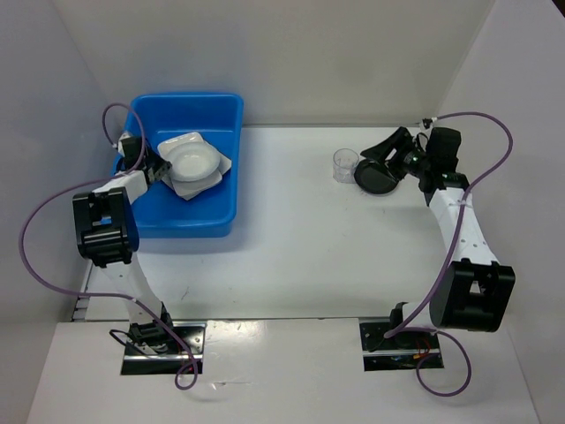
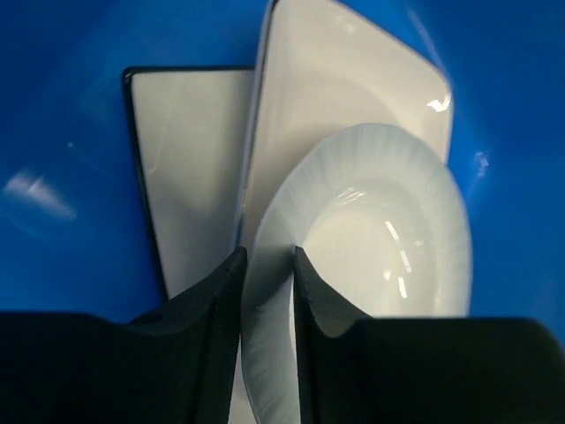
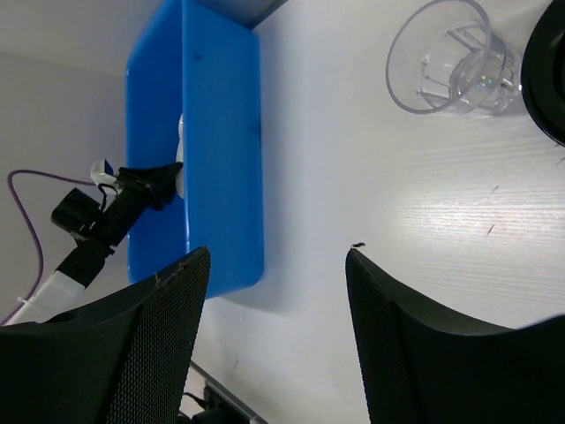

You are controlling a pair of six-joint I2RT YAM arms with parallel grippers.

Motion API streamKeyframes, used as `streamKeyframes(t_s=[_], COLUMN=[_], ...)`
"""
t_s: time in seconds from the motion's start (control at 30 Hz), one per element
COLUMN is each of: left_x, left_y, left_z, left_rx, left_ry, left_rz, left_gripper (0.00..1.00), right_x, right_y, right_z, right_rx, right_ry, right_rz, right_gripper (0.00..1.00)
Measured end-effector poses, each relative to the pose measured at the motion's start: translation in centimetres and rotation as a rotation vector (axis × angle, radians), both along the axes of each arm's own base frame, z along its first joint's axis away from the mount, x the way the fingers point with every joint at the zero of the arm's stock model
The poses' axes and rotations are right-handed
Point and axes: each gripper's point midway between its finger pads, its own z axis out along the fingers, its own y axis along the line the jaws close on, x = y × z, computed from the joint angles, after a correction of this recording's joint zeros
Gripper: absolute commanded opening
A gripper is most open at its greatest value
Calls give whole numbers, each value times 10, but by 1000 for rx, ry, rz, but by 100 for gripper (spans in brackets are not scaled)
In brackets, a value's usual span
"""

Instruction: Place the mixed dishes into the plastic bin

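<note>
The blue plastic bin [image 1: 205, 216] stands at the far left. In it lie the large squarish plate with a dark edge [image 2: 190, 168], the white rectangular tray [image 2: 335, 79] on top of it, and the round white dish [image 2: 380, 230] on the tray. My left gripper [image 2: 267, 265] is shut on the dish's near rim, one finger on each side; it also shows in the top view [image 1: 157, 170]. The round black bowl [image 1: 378, 177] and the small clear cup [image 1: 345, 164] stand on the table at the far right. My right gripper [image 1: 390, 148] is open and empty, high above the table.
White walls close in the table at the back and both sides. The right wrist view shows the cup [image 3: 450, 57], the bowl's edge [image 3: 549, 75], the bin's side [image 3: 216, 150] and bare table between them. Purple cables loop beside both arms.
</note>
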Motion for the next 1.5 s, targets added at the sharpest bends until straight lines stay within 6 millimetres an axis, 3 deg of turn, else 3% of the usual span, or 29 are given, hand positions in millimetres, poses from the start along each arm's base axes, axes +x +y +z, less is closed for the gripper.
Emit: streamKeyframes(t_s=[0.1, 0.13, 0.23, 0.33, 0.37, 0.47, 0.6, 0.87, 1.0, 1.13, 1.27, 1.4, 1.5], left_x=[-4, -4, -2, 4, 5, 4, -2, 4, 4, 2, -5, -26, -35], left_y=[1, 1, -1, -10, -14, -17, -6, 6, 4, -22, -65, -96, -106], left_z=[-10, -10, -9, -2, 2, 11, 25, 116, 149, 171, 193, 194, 194], left_rx=[10, 13, 15, 24, 25, 60, 122, 254, 271, 192, 21, -120, -170], left_ry=[26, 25, 17, -14, -25, -36, -19, -158, -206, -276, -393, -416, -410], left_rz=[-2, -4, -14, -51, -64, -94, -109, -132, -142, -248, -404, -513, -553], left_gripper=[35, 40, 61, 95, 100, 100, 100, 100, 100, 100, 100, 100, 100], right_x=[-2, -2, -3, -2, -1, 2, 5, 8, 9, 10, 10, 8, 10], right_y=[-1, -2, -5, -11, -15, -28, -43, -70, -85, -97, -103, -109, -113], right_z=[-7, -8, -12, -15, -16, -23, -43, -92, -107, -131, -170, -203, -218], right_rx=[3, 3, 5, 2, -2, -21, -53, -118, -151, -178, -188, -194, -192], right_ry=[19, 23, 33, 46, 50, 73, 143, 295, 347, 419, 528, 617, 655], right_rz=[-4, -5, -14, -41, -59, -120, -192, -317, -397, -461, -498, -540, -574], right_gripper=[69, 69, 70, 74, 74, 75, 75, 75, 74, 71, 66, 60, 59])
